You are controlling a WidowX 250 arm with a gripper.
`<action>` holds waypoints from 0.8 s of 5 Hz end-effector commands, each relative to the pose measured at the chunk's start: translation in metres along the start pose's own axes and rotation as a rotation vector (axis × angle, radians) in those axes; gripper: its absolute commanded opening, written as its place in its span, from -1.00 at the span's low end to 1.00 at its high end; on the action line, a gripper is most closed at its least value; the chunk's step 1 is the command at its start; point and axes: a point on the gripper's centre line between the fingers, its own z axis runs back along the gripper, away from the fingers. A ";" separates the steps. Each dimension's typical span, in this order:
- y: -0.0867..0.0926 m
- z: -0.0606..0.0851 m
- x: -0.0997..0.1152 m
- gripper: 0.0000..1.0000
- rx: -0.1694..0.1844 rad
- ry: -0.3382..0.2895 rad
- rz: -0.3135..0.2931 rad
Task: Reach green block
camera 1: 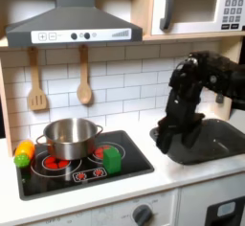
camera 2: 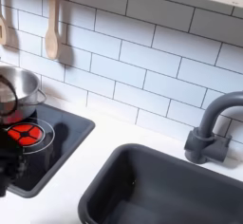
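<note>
In the first exterior view the green block (camera 1: 113, 160) stands upright on the front right part of the black stovetop (camera 1: 134, 163), right of the steel pot (camera 1: 69, 137). My black arm hangs over the sink's left side. Its gripper (camera 1: 166, 138) points down, right of the block and above counter height, well apart from it. The fingers blur into the dark arm, so their state is unclear. In the second exterior view a dark blurred shape (camera 2: 9, 163) sits at the bottom left over the stovetop (camera 2: 52, 142).
A green and orange toy vegetable (camera 1: 22, 153) lies at the stovetop's left edge. Wooden utensils (camera 1: 84, 84) hang on the tiled wall. The dark sink (camera 2: 161, 190) and grey faucet (camera 2: 211, 128) lie to the right, under the microwave (camera 1: 196, 7).
</note>
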 end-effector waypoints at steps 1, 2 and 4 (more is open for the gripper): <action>0.021 -0.009 0.030 1.00 0.026 -0.026 0.041; 0.030 -0.015 0.040 1.00 0.033 -0.029 0.046; 0.052 -0.025 0.060 1.00 0.058 -0.038 0.075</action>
